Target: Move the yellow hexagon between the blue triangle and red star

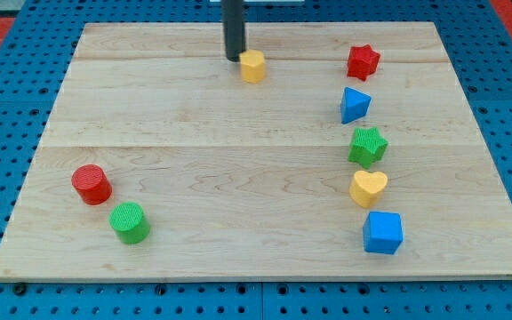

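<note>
1. Eight small blocks sit on the pale wooden worktop [194, 142], and my tip [235, 59], the lower end of the dark rod, rests just beside the yellow hexagon block [252, 66], on the side toward the view's left, touching it or nearly so.
2. No hand is fitted on this rig, so there is nothing to read as wide, narrow or holding; the rod simply pushes.
3. That hexagon lies near the view's top, well apart from its goal: the narrow gap between the red star block [363, 61] and the blue triangle block [355, 104] at the view's right.
4. My worry is the gap itself. The star and the triangle stand close together, so a push arriving slightly high would knock the star, and one slightly low would shove the triangle.
5. A second risk, as I judge it: my tip sits slightly above the hexagon's centre, so a straight push rightward could make the block slip off toward the view's bottom.
6. Overshooting could also disturb the green star block [368, 146] below the triangle.
7. Containers: none are on the worktop, so nothing is held in any.
</note>
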`<state>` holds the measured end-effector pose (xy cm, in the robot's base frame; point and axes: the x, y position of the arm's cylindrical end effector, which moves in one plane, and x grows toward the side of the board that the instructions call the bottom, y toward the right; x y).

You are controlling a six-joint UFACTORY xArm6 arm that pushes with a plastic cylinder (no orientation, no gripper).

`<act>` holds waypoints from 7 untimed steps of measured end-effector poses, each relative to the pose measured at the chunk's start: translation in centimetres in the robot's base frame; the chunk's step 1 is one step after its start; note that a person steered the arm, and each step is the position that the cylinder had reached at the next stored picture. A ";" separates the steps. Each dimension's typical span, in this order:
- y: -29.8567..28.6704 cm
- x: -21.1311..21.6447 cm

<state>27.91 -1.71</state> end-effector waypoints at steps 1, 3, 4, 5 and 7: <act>0.3 1.1; 6.2 2.7; 10.1 3.8; 6.1 3.9; 8.7 8.5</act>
